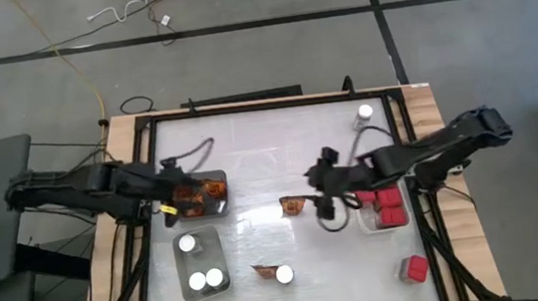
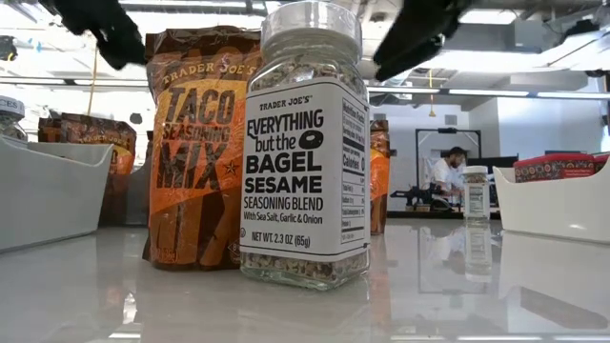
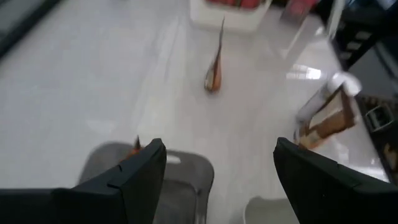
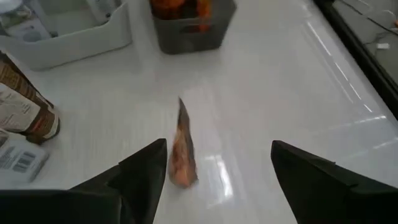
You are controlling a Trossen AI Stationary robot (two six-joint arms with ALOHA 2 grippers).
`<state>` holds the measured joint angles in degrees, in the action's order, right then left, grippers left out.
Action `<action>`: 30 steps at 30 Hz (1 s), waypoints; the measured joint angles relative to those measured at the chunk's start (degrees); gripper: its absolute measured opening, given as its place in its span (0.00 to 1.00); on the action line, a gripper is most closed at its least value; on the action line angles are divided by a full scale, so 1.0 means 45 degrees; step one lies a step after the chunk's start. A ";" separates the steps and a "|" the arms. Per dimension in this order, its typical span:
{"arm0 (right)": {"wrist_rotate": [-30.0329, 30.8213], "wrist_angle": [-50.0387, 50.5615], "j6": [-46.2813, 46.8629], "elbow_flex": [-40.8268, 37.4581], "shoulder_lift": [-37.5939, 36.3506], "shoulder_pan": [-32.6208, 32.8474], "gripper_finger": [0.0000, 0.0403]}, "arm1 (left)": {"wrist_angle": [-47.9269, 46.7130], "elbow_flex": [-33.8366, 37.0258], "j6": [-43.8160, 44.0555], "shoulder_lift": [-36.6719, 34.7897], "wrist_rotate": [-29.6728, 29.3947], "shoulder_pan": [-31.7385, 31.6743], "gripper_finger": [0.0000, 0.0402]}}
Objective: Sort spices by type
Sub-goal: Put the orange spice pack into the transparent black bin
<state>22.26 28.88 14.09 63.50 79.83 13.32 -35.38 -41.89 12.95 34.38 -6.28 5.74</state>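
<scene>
Crinkled orange-brown packet (image 4: 181,149) upright on glossy white table (image 4: 280,81)

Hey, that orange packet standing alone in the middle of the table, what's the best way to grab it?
Probably by its thin upper edge, from above. The orange packet stands on edge, narrow like a blade, so the open right gripper just short of it should straddle the flat faces rather than the ends.
</scene>
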 joint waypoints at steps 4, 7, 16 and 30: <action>-0.0965 0.0613 -0.0873 0.1456 0.1769 -0.0486 0.76 | 0.0005 0.0000 -0.0298 -0.1433 0.0000 0.0000 0.71; -0.1609 0.1182 -0.1288 0.2408 0.2921 -0.0745 0.76 | -0.0209 0.0000 -0.0058 -0.2165 -0.0009 0.0000 0.71; -0.2640 0.3258 -0.1142 0.3609 0.5345 -0.1056 0.69 | -0.1430 0.0000 0.0297 -0.3253 0.0035 0.0000 0.71; -0.2231 0.2772 0.0496 0.5215 0.5835 -0.0816 0.04 | -0.2125 0.0000 -0.0687 -0.4038 0.0253 0.0000 0.71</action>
<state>12.21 41.36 16.32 86.97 106.08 9.65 -44.94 -41.89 9.85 16.21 -5.15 5.74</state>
